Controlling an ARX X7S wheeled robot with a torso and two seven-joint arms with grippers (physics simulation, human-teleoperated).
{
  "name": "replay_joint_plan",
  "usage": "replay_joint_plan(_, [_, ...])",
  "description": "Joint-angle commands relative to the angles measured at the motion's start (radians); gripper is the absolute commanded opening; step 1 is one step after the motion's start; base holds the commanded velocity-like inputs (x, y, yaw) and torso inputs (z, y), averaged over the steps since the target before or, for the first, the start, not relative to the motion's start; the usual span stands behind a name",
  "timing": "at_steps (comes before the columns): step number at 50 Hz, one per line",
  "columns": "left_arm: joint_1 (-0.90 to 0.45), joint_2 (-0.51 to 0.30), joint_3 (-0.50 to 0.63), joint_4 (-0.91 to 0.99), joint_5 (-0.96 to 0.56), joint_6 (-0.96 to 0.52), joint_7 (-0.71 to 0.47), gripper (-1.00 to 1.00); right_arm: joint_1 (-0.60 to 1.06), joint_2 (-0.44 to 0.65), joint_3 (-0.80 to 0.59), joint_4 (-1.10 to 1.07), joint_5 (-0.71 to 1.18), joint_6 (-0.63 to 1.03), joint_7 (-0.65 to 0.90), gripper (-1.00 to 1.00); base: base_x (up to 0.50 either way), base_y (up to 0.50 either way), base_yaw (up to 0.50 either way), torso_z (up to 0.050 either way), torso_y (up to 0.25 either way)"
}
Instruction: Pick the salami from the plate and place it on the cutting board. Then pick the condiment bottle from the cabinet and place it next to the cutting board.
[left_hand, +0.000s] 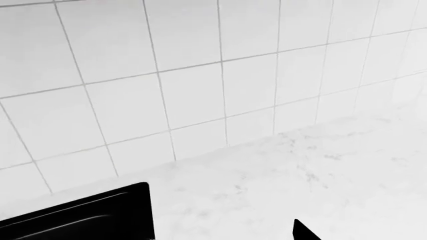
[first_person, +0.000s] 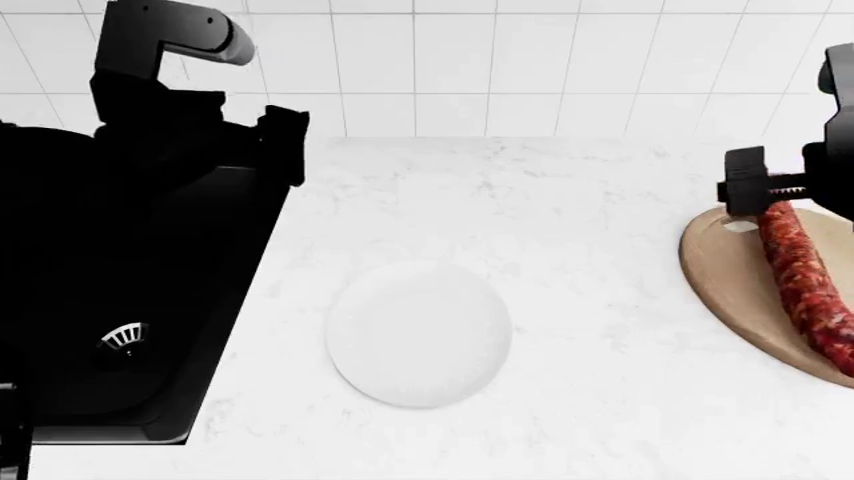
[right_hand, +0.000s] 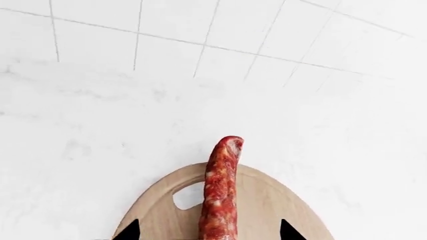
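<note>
The salami (first_person: 807, 280) lies lengthwise on the round wooden cutting board (first_person: 727, 285) at the right edge of the head view. My right gripper (first_person: 761, 190) hovers over the salami's far end. In the right wrist view the salami (right_hand: 223, 190) runs between the fingers of the right gripper (right_hand: 208, 232), which is open, its tips standing well clear of the meat on both sides over the cutting board (right_hand: 267, 212). The white plate (first_person: 418, 335) sits bare mid-counter. My left gripper (first_person: 284, 150) is open by the sink's far corner. The condiment bottle and cabinet are out of view.
A black sink (first_person: 134, 300) fills the left of the counter; its corner (left_hand: 87, 217) shows in the left wrist view. A white tiled wall (first_person: 481, 60) backs the white marble counter (first_person: 587, 250).
</note>
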Motion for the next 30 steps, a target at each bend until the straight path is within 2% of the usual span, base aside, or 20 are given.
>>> replay_joint_plan(1, [0.057, -0.045, -0.086, 0.165, -0.030, -0.024, -0.116, 1.00, -0.157, 0.104, 0.136, -0.399, 0.055, -0.246, 0.104, 1.00, 0.00, 0.00, 0.00, 0.000, 0.000])
replay_joint_plan(5, [0.093, -0.056, -0.129, 0.253, -0.047, -0.032, -0.173, 1.00, -0.255, 0.157, 0.188, -0.549, 0.116, -0.357, 0.149, 1.00, 0.00, 0.00, 0.00, 0.000, 0.000])
replay_joint_plan(8, [0.121, -0.062, -0.146, 0.306, -0.052, -0.024, -0.195, 1.00, -0.259, 0.177, 0.173, -0.645, 0.102, -0.329, 0.217, 1.00, 0.00, 0.00, 0.00, 0.000, 0.000])
replay_joint_plan(10, [0.137, -0.061, -0.158, 0.331, -0.061, -0.025, -0.208, 1.00, -0.301, 0.180, 0.181, -0.689, 0.101, -0.372, 0.263, 1.00, 0.00, 0.00, 0.00, 0.000, 0.000])
replay_joint_plan(17, [0.151, -0.074, -0.187, 0.390, -0.086, -0.043, -0.241, 1.00, -0.372, 0.192, 0.203, -0.770, 0.101, -0.469, 0.274, 1.00, 0.00, 0.00, 0.00, 0.000, 0.000])
replay_joint_plan(30, [0.132, -0.074, -0.199, 0.393, -0.123, -0.078, -0.258, 1.00, -0.394, 0.200, 0.215, -0.782, 0.122, -0.495, 0.256, 1.00, 0.00, 0.50, 0.00, 0.000, 0.000])
